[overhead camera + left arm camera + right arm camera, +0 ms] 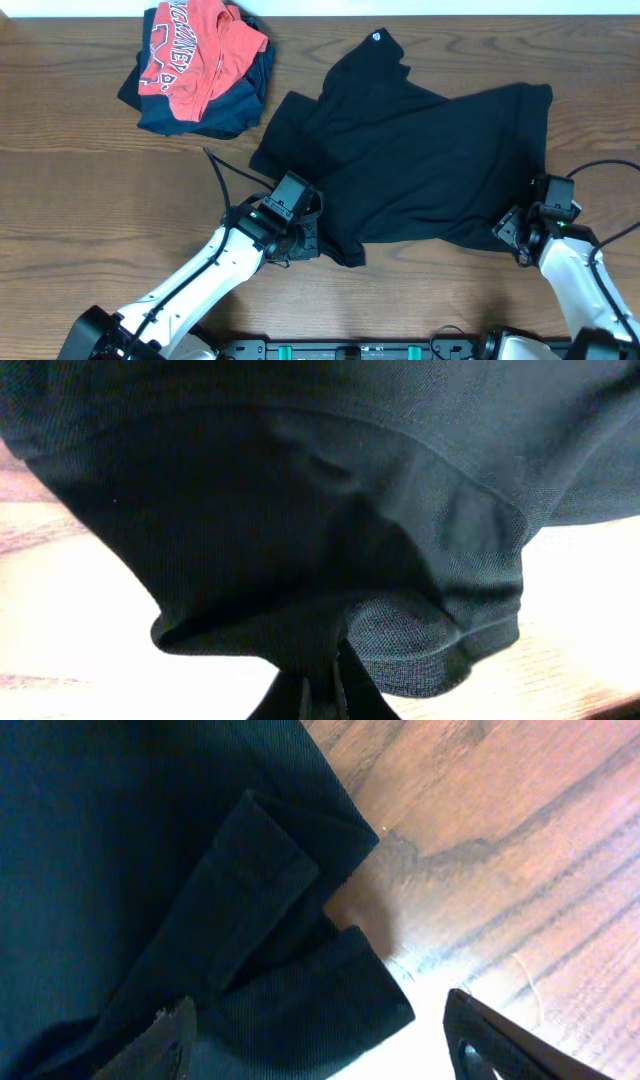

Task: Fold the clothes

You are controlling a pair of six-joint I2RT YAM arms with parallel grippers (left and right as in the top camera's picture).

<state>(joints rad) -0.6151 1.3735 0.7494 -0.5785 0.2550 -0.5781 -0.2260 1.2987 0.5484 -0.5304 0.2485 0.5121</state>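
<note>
A crumpled red fabric shirt with white lettering [195, 50] lies heaped atop a rumpled dark navy garment [228, 108] at the far left of a brown wood-grain table [80, 190].

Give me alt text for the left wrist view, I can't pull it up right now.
The left gripper is shut on a bunched fold of the black T-shirt at the bottom centre of the frame. Dark fabric fills most of the view, with brightly lit wooden table showing at lower left and right.
</note>
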